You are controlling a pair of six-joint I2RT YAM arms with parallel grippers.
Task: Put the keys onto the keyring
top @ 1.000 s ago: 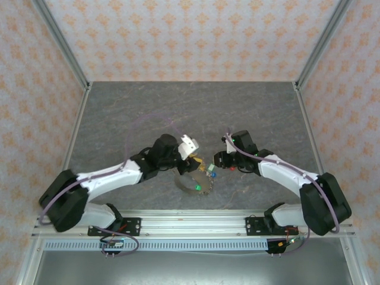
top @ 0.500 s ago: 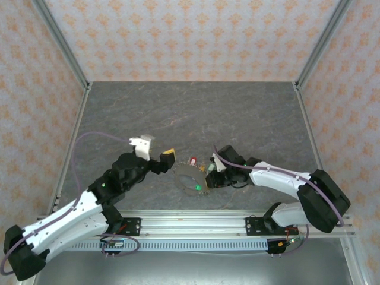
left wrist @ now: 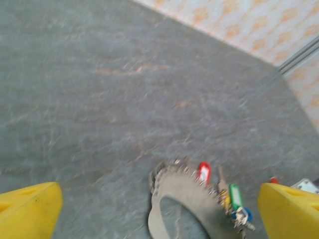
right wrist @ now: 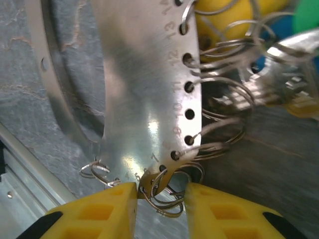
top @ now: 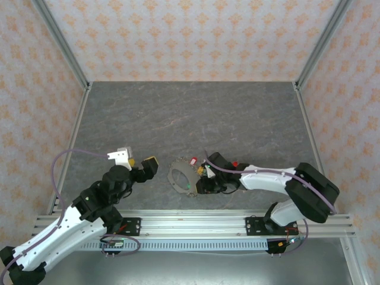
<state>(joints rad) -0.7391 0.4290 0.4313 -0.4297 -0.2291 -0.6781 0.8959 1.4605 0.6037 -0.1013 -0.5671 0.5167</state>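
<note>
1. Pulling back toward the near left since a second ago, the left arm is now standing clear of the keyring it was crowding. The right arm is reaching lower and further left than before, and the keyring is lying a little further left with it.
2. The left gripper (top: 141, 162) is hovering over the grey table (top: 178, 113), left of the keyring and apart from it, with its jaws spread wide. In its wrist view the two yellow fingers (left wrist: 29, 211) are sitting at the outer corners with nothing between them.
3. The keyring (top: 176, 178) (left wrist: 192, 196) (right wrist: 144, 74), a flat metal ring with a row of small numbered holes, is lying on the table close to the near edge, between the two grippers.
4. The keys (top: 193, 160) (left wrist: 235, 195) (right wrist: 224, 20) are hanging from small wire loops (right wrist: 219, 99) threaded through the holes. A red tag (left wrist: 203, 173) is showing at the far rim, and green, yellow and blue ones are bunching on the right side.
5. The right gripper (top: 203, 178) (right wrist: 159, 199) is lying low at the near right rim. Its yellow fingers (right wrist: 99, 211) are part open at the keyring's edge, with a few wire loops loose between them.
</note>
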